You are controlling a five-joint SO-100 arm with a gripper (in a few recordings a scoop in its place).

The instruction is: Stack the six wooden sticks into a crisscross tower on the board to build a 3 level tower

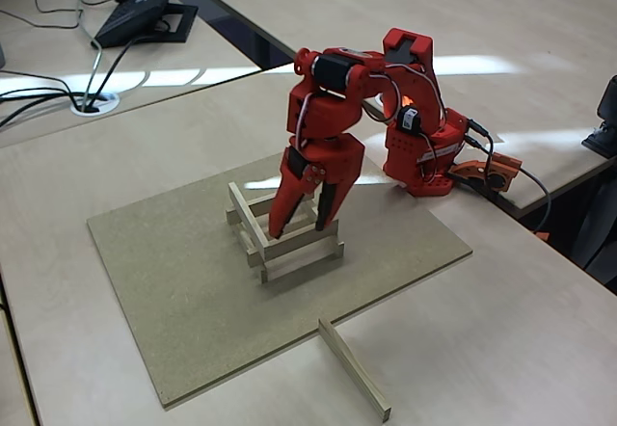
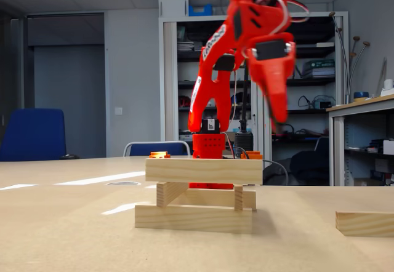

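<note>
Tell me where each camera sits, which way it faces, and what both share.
A fixed view: raised, off the table's near corner, looking down across the board at the tower; the whole red arm shows, its pincer open over the tower, one loose stick off the board.
A fixed view: at table height, facing the tower side-on toward shelves; arm and pincer above.
Shared: tower, arm, pincer, and probably the loose stick.
</note>
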